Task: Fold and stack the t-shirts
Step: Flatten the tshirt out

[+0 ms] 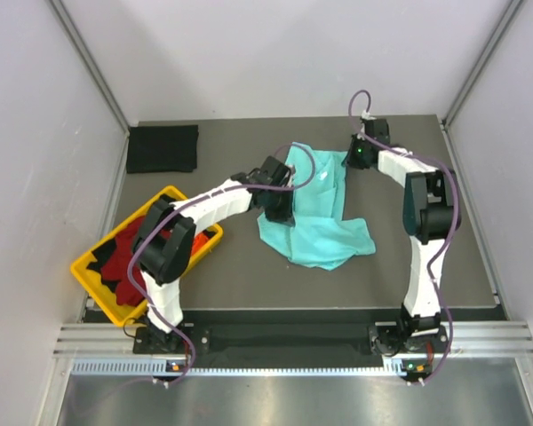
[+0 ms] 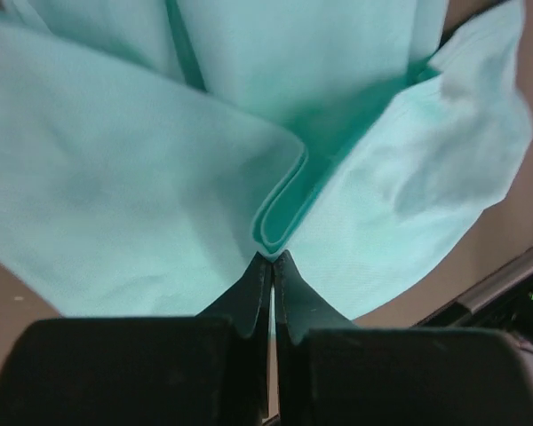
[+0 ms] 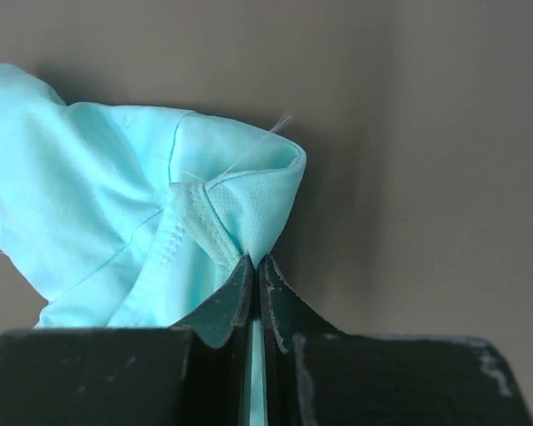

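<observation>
We noted both jaws pinched tight: left gripper [image 2: 272,259] on a fold of the mint-teal t-shirt [image 1: 318,226], right gripper [image 3: 254,260] on its stitched edge; cloth bunched ahead of the tips, dark table [image 1: 249,275] beneath, pale walls [image 1: 35,133] around

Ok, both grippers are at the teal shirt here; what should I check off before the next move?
1. Left gripper shut on the mint-teal t-shirt at its edge: ok.
2. Right gripper shut on a hemmed corner: ok.
3. Shirt spread flat: not ok, the near part is bunched.
4. Each pinch holds one layer only: cannot tell.
5. Yellow tray apart from the shirt: ok.
</observation>
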Robot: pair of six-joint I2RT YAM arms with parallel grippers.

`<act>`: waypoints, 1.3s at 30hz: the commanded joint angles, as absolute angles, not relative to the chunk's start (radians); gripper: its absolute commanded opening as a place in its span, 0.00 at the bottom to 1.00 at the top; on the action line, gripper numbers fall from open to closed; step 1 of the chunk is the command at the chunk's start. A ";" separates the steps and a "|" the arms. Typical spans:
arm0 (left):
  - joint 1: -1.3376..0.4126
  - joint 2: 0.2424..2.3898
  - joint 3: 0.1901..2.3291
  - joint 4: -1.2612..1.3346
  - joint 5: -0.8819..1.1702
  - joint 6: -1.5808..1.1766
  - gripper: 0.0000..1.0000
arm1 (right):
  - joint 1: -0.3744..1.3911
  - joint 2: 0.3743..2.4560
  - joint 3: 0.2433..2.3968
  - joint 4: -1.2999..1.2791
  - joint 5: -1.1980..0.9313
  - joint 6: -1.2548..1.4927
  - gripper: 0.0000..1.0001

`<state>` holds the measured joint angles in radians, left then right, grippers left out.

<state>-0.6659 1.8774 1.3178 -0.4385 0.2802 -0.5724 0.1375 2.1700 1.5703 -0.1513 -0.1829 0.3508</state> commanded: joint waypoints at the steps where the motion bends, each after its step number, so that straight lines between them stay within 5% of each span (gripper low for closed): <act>1: -0.661 1.864 1.550 -0.646 0.064 -0.491 0.00 | 0.100 2.059 1.711 -0.285 -0.097 0.342 0.00; 7: -0.649 1.748 1.894 -0.770 -0.403 -0.416 0.00 | 0.058 1.780 1.730 -0.521 0.042 0.362 0.00; 17: -0.641 1.482 1.830 -0.470 -0.643 -0.356 0.00 | 0.052 1.184 1.560 -0.822 0.123 0.373 0.00; 29: -0.611 1.333 1.537 -0.451 -0.312 -0.471 0.00 | 0.052 0.844 1.263 -0.913 0.005 0.437 0.00; 39: -0.324 1.674 1.586 -0.394 0.144 -0.586 0.00 | 0.051 0.920 0.973 -0.703 -0.072 0.476 0.00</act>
<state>-0.4068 1.5803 1.5059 -0.4774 -0.0338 -0.5240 0.0559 0.8631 0.9981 -0.8345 -0.0444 0.4564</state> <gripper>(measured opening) 0.013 0.011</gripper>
